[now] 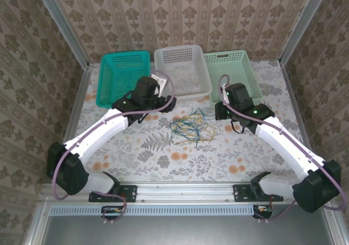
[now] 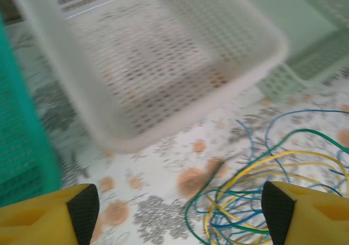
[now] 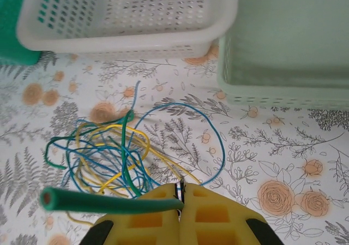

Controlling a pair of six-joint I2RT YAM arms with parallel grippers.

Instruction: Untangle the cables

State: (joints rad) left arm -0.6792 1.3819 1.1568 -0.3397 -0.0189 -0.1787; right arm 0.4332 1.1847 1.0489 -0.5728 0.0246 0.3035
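The cables (image 1: pixel 191 126) lie as a loose tangle of yellow, blue and green loops on the floral tablecloth, in front of the baskets. My left gripper (image 1: pixel 165 104) hovers just left of the tangle. In the left wrist view it (image 2: pixel 180 215) is open wide, and the cables (image 2: pixel 256 201) lie below, towards its right finger (image 2: pixel 278 212). My right gripper (image 1: pixel 221 113) is at the tangle's right side. In the right wrist view it (image 3: pixel 181 198) is shut on a green cable (image 3: pixel 109 201) whose cut end sticks out to the left. The other cables (image 3: pixel 103 152) lie beyond it.
Three baskets stand in a row at the back: teal (image 1: pixel 124 54), white (image 1: pixel 177 49) and pale green (image 1: pixel 226 54). The white basket (image 2: pixel 163 130) is close ahead of my left gripper. Metal frame rails run along the table's sides.
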